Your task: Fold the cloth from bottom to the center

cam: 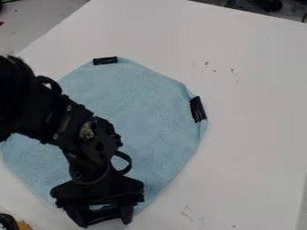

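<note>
- Broadly, the white bench (pixel 258 134) stretches right of the cloth toward its right edge.
- Blue cloth (pixel 144 99) lies on the bench at centre-left, its left side and bottom edge partly hidden.
- Black arm (pixel 72 121) crosses it, cut off at the left.
- Tool (pixel 105 220) hangs over the cloth's bottom edge; I cannot tell its opening, grasp or contact.
- Black strips sit at the cloth's top (pixel 105 60) and right (pixel 198 109) edges.
</note>
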`<state>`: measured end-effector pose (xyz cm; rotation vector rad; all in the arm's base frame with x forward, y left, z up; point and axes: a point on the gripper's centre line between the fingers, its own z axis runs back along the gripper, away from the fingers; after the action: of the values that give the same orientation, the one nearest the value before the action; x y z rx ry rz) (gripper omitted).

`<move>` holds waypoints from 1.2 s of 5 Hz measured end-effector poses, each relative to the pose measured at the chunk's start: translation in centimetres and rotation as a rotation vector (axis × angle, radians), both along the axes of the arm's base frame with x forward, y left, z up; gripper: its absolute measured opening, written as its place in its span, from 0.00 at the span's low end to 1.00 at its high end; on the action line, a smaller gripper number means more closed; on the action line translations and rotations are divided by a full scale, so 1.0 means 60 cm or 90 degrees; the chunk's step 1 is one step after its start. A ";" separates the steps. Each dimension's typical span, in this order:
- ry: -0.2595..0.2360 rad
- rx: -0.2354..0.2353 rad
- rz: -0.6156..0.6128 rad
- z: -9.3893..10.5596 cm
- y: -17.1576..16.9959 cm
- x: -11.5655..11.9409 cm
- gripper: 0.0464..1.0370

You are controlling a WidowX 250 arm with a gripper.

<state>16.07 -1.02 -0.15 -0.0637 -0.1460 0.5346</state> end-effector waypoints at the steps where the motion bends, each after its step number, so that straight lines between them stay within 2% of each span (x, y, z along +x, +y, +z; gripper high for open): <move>1: -0.002 0.008 -0.013 0.001 0.002 0.006 0.84; 2: -0.006 0.020 -0.037 0.002 0.000 0.010 0.80; 3: 0.010 0.047 -0.047 0.004 0.002 0.009 0.75; 4: 0.050 0.073 -0.012 0.034 0.007 0.014 0.62; 5: 0.039 0.106 0.031 0.102 0.018 0.033 0.44; 6: 0.011 0.107 0.073 0.123 0.044 0.055 0.27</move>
<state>19.38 1.61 7.21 0.1142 -0.1785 0.6358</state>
